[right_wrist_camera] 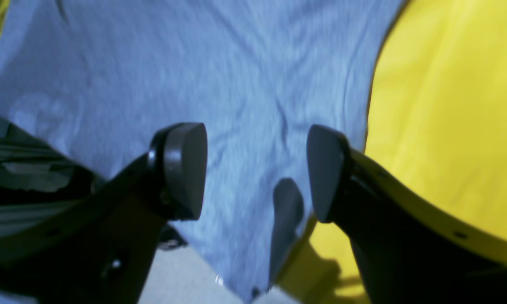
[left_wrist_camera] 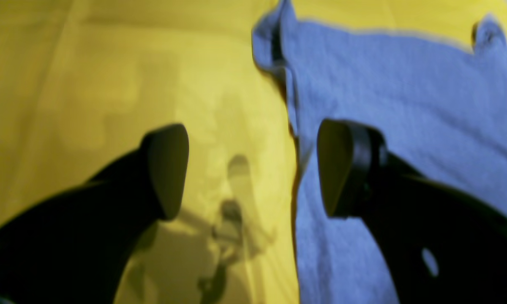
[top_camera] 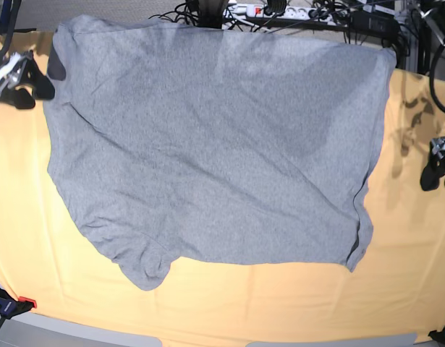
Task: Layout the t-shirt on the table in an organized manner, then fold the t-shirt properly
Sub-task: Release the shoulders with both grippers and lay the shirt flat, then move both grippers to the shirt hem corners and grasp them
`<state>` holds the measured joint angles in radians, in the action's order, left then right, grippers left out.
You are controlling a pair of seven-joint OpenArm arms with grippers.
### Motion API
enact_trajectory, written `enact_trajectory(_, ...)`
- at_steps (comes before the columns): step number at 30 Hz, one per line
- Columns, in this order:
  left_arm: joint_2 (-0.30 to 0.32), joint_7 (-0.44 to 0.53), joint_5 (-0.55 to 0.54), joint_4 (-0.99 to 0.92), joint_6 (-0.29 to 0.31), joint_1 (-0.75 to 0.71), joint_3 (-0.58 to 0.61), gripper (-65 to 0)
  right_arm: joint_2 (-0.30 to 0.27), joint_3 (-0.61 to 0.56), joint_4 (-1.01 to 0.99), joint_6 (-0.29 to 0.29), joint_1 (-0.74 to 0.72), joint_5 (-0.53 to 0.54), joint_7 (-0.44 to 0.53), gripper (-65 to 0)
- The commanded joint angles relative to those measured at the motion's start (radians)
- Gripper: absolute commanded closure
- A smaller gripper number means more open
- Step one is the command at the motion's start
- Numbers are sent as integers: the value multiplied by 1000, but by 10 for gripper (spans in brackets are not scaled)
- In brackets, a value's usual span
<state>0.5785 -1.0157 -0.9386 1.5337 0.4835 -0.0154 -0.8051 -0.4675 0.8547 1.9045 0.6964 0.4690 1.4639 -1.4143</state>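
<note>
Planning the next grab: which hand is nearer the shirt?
Right. The right hand is open over the shirt; the left hand is open, straddling its edge.

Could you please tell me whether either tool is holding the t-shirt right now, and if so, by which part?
Nothing is held: the left tool and right tool both hang open above the t-shirt.

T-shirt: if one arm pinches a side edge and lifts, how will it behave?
The grey t-shirt probably drapes and sags: it lies limp, with soft wrinkles and a curled sleeve. Likely light, so one pinch should lift that edge. Pushed, it may bunch rather than slide on the table cloth.
</note>
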Motion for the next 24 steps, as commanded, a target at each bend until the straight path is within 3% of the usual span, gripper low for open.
enact_trajectory(1, 19, 39, 8, -25, -9, 40, 19, -481, -20, 10, 13, 2, -12, 20, 18, -390)
enact_trajectory(4, 10, 82, 58, -172, -37, 138, 102, -481, -14, 9, 13, 2, -44, 20, 18, -390)
enact_trajectory(10, 3, 195, 74, -450, -19, 361, 255, -481, -15, 9, 13, 2, -54, 20, 18, -390)
enact_trajectory(16, -35, 433, 290, -676, -10, 563, 426, -481, -15, 9, 13, 2, -54, 20, 18, -390)
enact_trajectory(22, -135, 600, 482, -820, -173, 682, 501, -481, -14, 9, 13, 2, -53, 20, 18, -390)
enact_trajectory(24, -171, 605, 518, -845, -182, 698, 504, -481, -14, 9, 13, 2, -53, 20, 18, -390)
